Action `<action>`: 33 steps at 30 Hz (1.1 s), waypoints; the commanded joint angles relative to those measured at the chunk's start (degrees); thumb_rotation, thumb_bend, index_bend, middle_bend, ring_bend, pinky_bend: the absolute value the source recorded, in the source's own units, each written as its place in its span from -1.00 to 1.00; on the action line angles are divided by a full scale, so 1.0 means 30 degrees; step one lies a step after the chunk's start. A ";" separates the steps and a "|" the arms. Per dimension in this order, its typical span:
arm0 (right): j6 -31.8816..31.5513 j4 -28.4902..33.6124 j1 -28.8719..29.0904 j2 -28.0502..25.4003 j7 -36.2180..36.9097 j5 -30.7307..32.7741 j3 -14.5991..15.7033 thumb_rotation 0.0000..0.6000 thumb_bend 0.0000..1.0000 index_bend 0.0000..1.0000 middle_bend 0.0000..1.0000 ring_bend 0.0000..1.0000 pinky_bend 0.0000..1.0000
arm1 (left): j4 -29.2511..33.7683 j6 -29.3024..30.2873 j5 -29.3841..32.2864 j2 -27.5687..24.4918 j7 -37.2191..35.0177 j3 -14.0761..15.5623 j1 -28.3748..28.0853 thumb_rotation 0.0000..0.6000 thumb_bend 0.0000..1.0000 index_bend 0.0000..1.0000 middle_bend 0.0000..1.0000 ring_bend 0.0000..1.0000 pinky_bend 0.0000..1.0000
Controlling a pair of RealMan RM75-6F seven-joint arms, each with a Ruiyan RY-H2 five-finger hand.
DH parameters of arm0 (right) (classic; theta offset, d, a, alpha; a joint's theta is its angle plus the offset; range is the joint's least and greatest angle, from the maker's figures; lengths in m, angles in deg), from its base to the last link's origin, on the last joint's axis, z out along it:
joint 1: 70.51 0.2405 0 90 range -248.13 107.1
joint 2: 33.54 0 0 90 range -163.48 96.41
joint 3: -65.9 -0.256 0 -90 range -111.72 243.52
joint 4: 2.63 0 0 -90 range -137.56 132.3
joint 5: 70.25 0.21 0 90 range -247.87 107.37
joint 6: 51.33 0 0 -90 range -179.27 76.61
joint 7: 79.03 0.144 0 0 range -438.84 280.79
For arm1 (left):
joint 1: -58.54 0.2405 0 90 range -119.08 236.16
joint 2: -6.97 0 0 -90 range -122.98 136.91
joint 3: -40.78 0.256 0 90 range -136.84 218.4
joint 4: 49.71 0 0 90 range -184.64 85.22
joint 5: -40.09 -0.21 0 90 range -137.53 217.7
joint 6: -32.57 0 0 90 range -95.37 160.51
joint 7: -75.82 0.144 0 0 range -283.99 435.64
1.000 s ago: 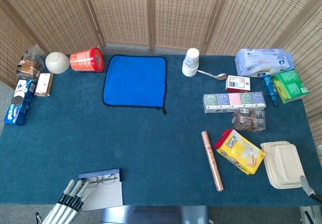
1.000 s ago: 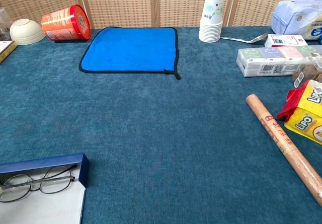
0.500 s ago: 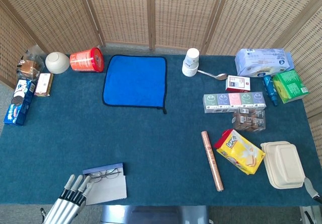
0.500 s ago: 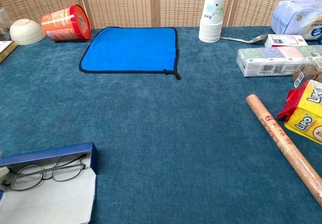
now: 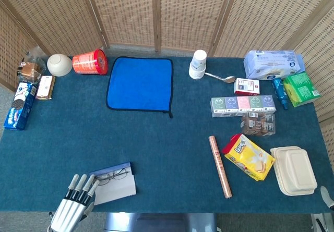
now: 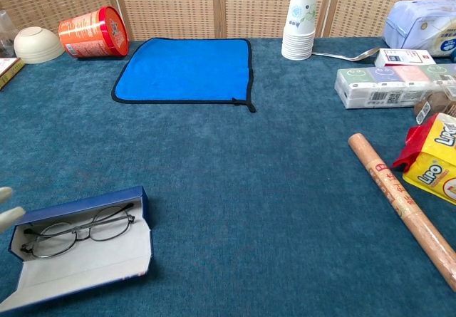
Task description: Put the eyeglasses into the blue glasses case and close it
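— What is in the case?
— Thin wire-framed eyeglasses (image 6: 77,230) lie folded in the open blue glasses case (image 6: 85,249), pale-lined, on the counter's (image 6: 249,189) dark teal felt, near its front-left edge.
— And your robot hand?
— My left robot hand (image 5: 74,200) sits just beside the case, fingers straight and apart, holding nothing.

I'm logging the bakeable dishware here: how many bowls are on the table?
1. The cream bowl sits upside down at the far left corner, beside the tipped red can. Packaging nearby could hide others.
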 commanded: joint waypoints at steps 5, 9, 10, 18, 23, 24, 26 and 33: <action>-0.0041 -0.0239 -0.0162 0.0083 0.0293 0.0126 -0.0052 1.00 -0.28 -1.00 -0.92 -1.00 -0.79 | 0.2069 -0.0860 0.0685 -0.0182 -0.0091 -0.0527 -0.0237 0.38 -0.45 -1.00 -1.00 -1.00 -1.00; -0.0065 -0.0295 -0.0261 0.0090 0.0406 0.0209 -0.0095 1.00 -0.28 -1.00 -0.92 -1.00 -0.79 | 0.3564 -0.1594 0.0800 -0.0390 0.0458 -0.0623 -0.0485 0.37 -0.45 -1.00 -1.00 -1.00 -1.00; -0.0071 -0.0305 -0.0275 0.0093 0.0420 0.0216 -0.0100 1.00 -0.28 -1.00 -0.92 -1.00 -0.79 | 0.3776 -0.1712 0.0818 -0.0442 0.0559 -0.0634 -0.0522 0.37 -0.45 -1.00 -1.00 -1.00 -1.00; -0.0063 -0.0411 -0.0474 0.0144 0.0746 0.0459 -0.0204 1.00 -0.28 -1.00 -0.92 -1.00 -0.78 | 0.6897 -0.3553 0.1546 -0.0993 0.1805 -0.1041 -0.0935 0.39 -0.45 -1.00 -1.00 -1.00 -1.00; -0.0026 -0.0503 -0.0534 0.0170 0.0811 0.0516 -0.0238 1.00 -0.28 -1.00 -0.92 -1.00 -0.78 | 0.7313 -0.3651 0.1599 -0.0888 0.1818 -0.1217 -0.1003 0.39 -0.45 -1.00 -1.00 -1.00 -1.00; -0.0018 -0.0518 -0.0544 0.0179 0.0819 0.0531 -0.0245 1.00 -0.28 -1.00 -0.92 -1.00 -0.78 | 0.7311 -0.3646 0.1624 -0.0861 0.1809 -0.1241 -0.0988 0.38 -0.46 -1.00 -1.00 -1.00 -1.00; 0.0011 -0.0599 -0.0613 0.0202 0.0911 0.0635 -0.0280 1.00 -0.28 -1.00 -0.92 -1.00 -0.78 | 0.7272 -0.3562 0.1676 -0.0825 0.1791 -0.1368 -0.0968 0.39 -0.46 -1.00 -1.00 -1.00 -1.00; 0.0153 -0.0879 -0.0793 0.0293 0.1118 0.0853 -0.0314 1.00 -0.28 -1.00 -0.92 -1.00 -0.78 | 0.7744 -0.3181 0.2012 -0.0999 0.1335 -0.1974 -0.1008 0.38 -0.46 -1.00 -1.00 -1.00 -1.00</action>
